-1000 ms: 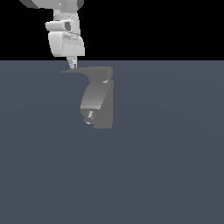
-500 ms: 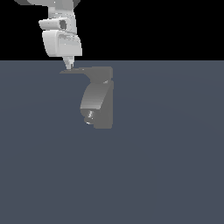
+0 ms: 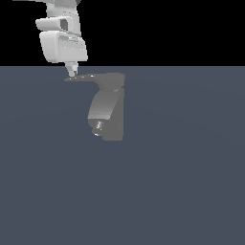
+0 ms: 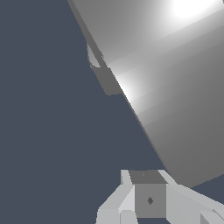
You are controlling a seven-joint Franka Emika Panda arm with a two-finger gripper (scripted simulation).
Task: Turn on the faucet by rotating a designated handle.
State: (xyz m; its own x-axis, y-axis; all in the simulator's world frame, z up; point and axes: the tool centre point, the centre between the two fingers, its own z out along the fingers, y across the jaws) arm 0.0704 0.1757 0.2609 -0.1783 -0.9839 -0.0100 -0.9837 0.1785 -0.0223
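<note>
Grey and matte, the faucet [image 3: 111, 110] stands just above centre in the exterior view, boxy body upright, its lighter spout curving down to a shiny nozzle at about seven o'clock. From its top the handle [image 3: 83, 77] juts flat toward nine o'clock, tapering to a point. Right there the white gripper [image 3: 72, 72] comes down from twelve o'clock, fingertips meeting the blade's pointed end. Fingers together or apart? Cannot tell. Up close, the wrist view shows the bright handle [image 4: 166, 83] at upper right.
</note>
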